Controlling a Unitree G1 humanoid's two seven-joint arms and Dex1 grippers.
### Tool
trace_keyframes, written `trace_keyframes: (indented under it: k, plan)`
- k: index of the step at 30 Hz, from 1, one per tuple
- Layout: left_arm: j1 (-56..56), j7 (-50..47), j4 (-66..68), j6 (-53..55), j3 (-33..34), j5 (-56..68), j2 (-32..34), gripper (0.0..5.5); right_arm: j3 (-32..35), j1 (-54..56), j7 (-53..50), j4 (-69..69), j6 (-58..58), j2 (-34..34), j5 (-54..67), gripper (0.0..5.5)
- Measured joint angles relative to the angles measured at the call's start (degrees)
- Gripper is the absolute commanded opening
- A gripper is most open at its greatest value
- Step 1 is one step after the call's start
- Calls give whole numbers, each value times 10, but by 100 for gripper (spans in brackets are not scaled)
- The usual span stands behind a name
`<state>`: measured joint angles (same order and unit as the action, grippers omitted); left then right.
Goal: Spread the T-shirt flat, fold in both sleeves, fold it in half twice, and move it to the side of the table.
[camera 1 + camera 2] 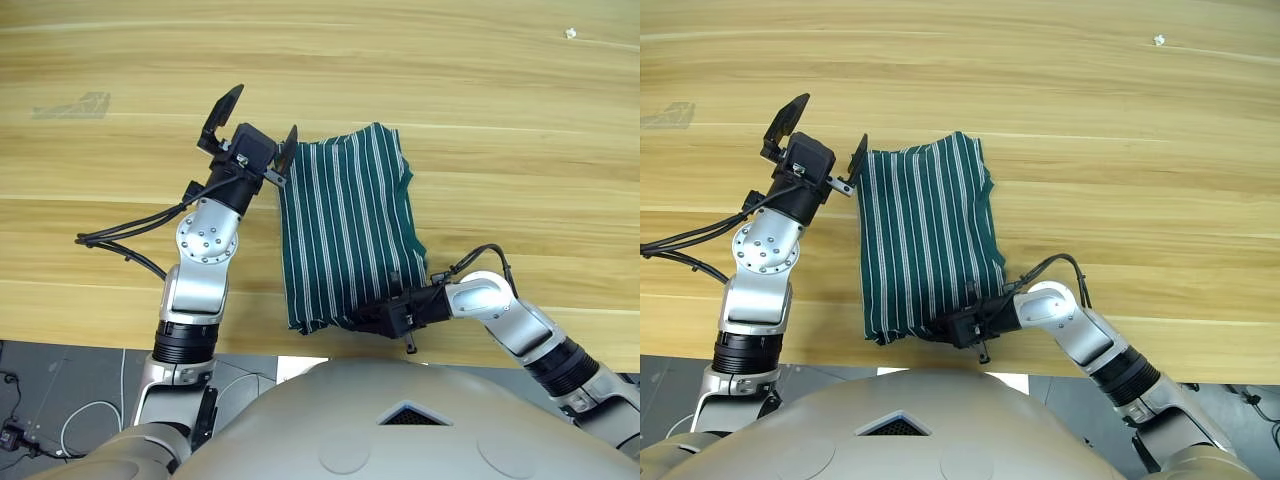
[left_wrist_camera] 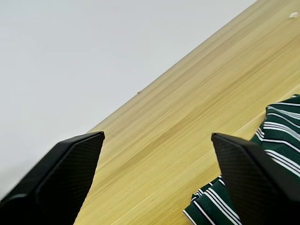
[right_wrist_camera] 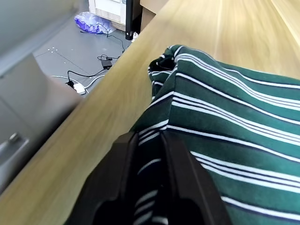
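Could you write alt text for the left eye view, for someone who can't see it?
A green striped T-shirt, folded into a broad rectangle, lies on a wooden table. The right claw pinches its near edge, and the left claw is open beside its far left corner.

Likely lab or robot test room. Long wood-grain bench [image 1: 420,60], plain white backdrop [image 2: 70,51] beyond far edge. Bare grey floor [image 3: 61,58] beside bench: loose black cables [image 3: 111,64], white power strip [image 3: 78,87], crumpled purple bag [image 3: 92,22].
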<state>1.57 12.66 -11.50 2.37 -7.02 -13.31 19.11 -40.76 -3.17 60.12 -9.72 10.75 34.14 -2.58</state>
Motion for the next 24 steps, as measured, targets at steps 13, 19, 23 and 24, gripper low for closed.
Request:
trace_keyframes:
  k: [13, 19, 23, 24]
  plan:
    - [14, 0, 22, -22, -22, -4, -10, 423, 88, 32, -69, -13, -80, -141, 130, 84]
    - [72, 43, -41, -105, 31, 34, 51, 423, 205, 5, -110, -98, -105, -118, 202, 84]
    - [186, 41, -78, -227, 97, -44, 141, 426, 317, -35, -171, -30, 97, -41, 67, 113]
    - [214, 35, -82, -255, 112, -75, 159, 426, 336, -38, -179, -1, 152, -15, 32, 133]
